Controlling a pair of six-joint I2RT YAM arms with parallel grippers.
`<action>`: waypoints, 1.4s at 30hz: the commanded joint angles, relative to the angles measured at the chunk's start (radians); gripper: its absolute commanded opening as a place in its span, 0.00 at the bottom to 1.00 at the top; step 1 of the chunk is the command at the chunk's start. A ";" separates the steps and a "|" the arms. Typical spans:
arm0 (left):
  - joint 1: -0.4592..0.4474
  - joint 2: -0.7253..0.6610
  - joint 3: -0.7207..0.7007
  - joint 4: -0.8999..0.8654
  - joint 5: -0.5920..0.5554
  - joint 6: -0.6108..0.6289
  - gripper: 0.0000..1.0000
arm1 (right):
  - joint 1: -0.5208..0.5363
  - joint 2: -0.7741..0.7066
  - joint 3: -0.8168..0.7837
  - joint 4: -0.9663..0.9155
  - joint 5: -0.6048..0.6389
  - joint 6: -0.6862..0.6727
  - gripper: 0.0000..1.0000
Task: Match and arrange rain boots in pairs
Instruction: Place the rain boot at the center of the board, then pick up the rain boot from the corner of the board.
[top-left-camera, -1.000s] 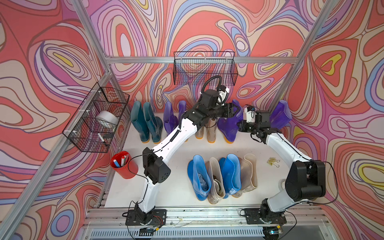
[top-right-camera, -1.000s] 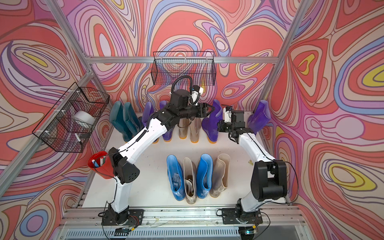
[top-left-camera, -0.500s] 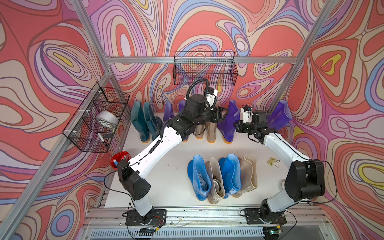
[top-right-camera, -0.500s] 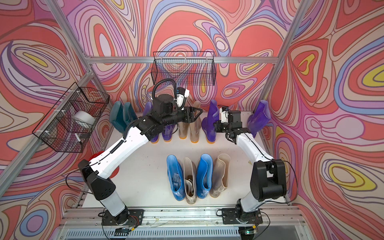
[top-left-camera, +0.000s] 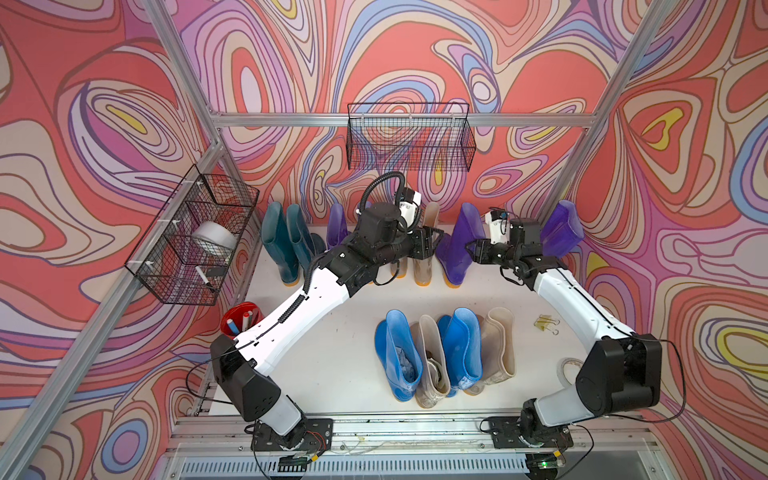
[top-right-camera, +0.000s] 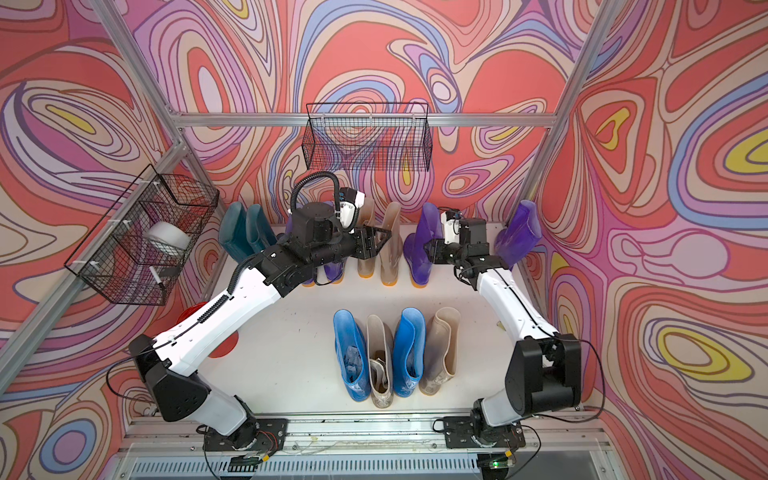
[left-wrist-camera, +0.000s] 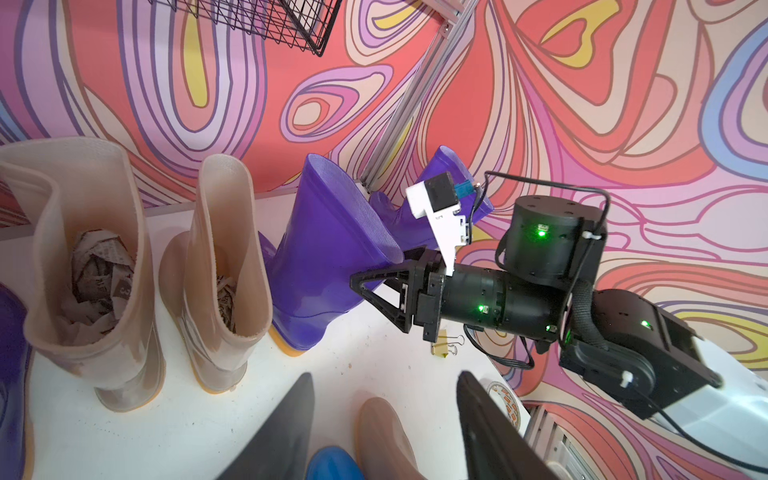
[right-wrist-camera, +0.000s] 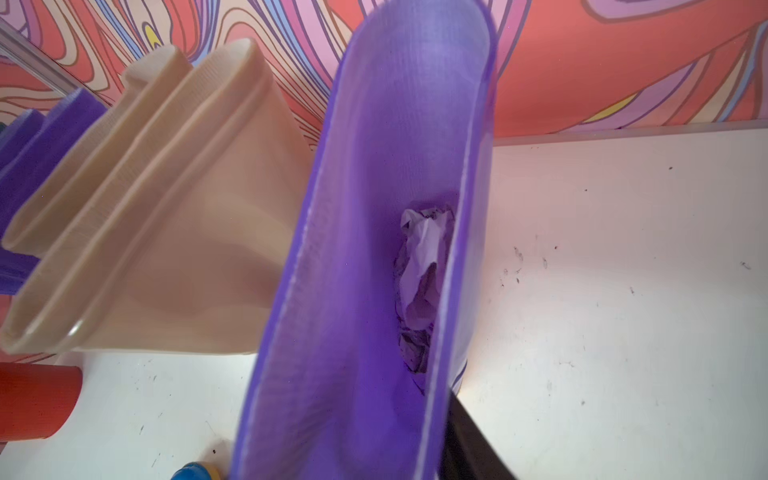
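Purple boot (top-left-camera: 457, 243) is standing upright at nine o'clock of the nearer right gripper (top-left-camera: 472, 252), grip unclear; left gripper (top-left-camera: 431, 245) is hovering half-open, empty.

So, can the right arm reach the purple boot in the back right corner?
Probably yes: nothing stands between the right arm and the corner purple boot, though its jaws face away.

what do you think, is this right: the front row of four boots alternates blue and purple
Not quite. The front row alternates blue boots with beige boots, not purple ones; both top views show it. The purple boots stand farther back, near the rear wall.
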 joint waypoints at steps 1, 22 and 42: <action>0.001 -0.038 -0.023 0.021 -0.014 0.010 0.57 | 0.006 -0.060 0.053 -0.022 0.025 -0.006 0.51; 0.002 -0.167 -0.145 0.062 -0.063 0.042 0.60 | 0.001 -0.321 0.058 -0.299 0.427 0.003 0.69; 0.001 -0.341 -0.358 0.083 -0.069 0.082 0.64 | -0.486 -0.405 -0.340 -0.100 0.238 0.019 0.85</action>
